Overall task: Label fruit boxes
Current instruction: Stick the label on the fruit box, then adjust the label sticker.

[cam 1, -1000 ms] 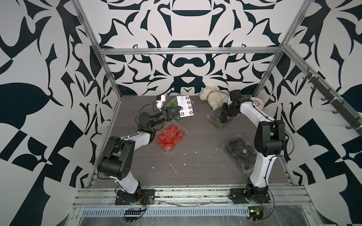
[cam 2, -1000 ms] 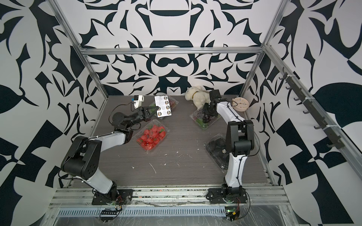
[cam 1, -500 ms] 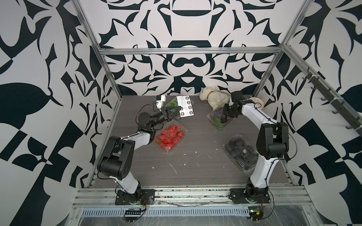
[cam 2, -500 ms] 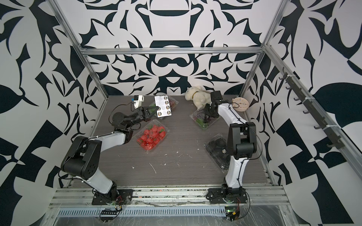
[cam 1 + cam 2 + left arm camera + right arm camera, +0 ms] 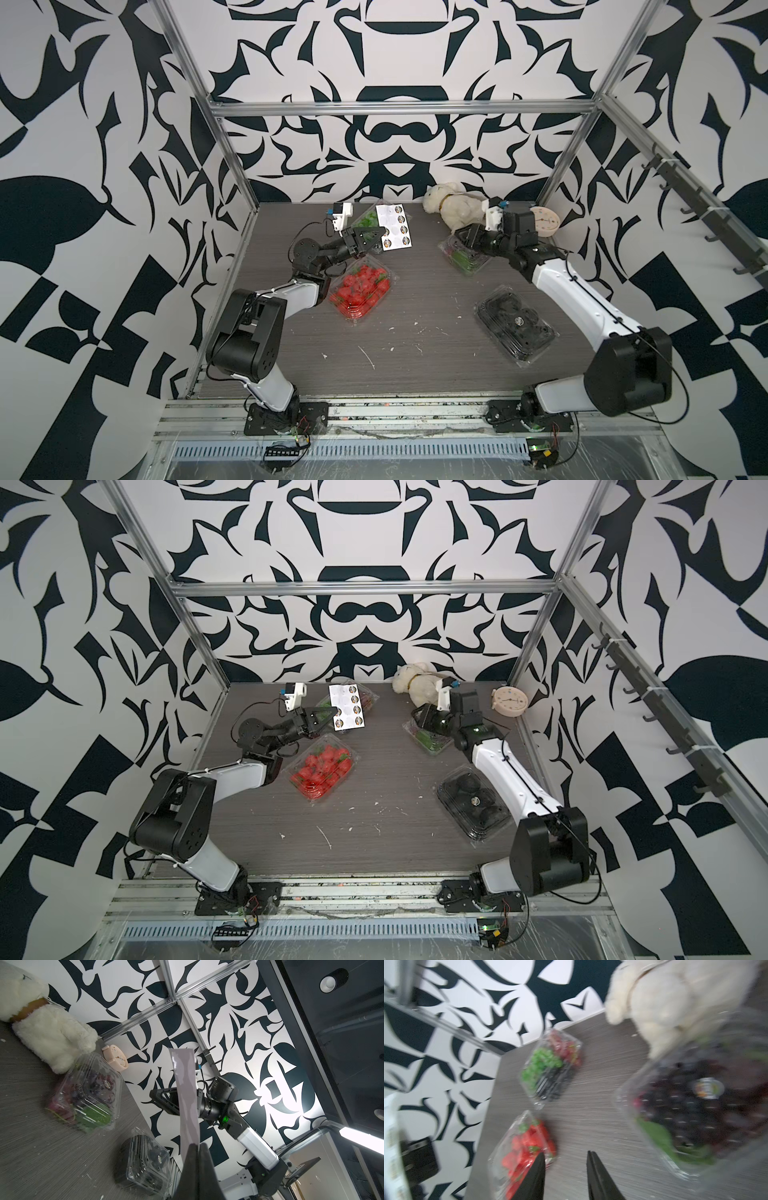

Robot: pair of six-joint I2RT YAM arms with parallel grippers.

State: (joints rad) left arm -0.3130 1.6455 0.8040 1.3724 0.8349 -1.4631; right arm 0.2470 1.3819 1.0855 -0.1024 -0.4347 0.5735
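My left gripper (image 5: 377, 239) (image 5: 197, 1145) is shut on the left edge of the white sticker sheet (image 5: 395, 226) (image 5: 185, 1093) and holds it upright at the back left. Behind the sheet lies a grape box (image 5: 365, 218) (image 5: 550, 1068). The strawberry box (image 5: 361, 286) (image 5: 525, 1151) sits below that gripper. My right gripper (image 5: 462, 237) (image 5: 565, 1154) hovers open and empty by the second grape box (image 5: 465, 255) (image 5: 695, 1109), whose lid bears a round label (image 5: 708, 1087). The avocado box (image 5: 515, 326) (image 5: 145, 1159) lies at the right, also with a label (image 5: 518, 320).
A white plush toy (image 5: 453, 208) lies at the back wall, touching the right grape box. A pale round clock (image 5: 542, 220) stands in the back right corner. Small white scraps (image 5: 368, 357) dot the grey table (image 5: 415, 374) near the front.
The right gripper has opened wider and risen well clear of the grape box lid, the right arm's elbow swinging outward. The left arm and sheet have stayed still.
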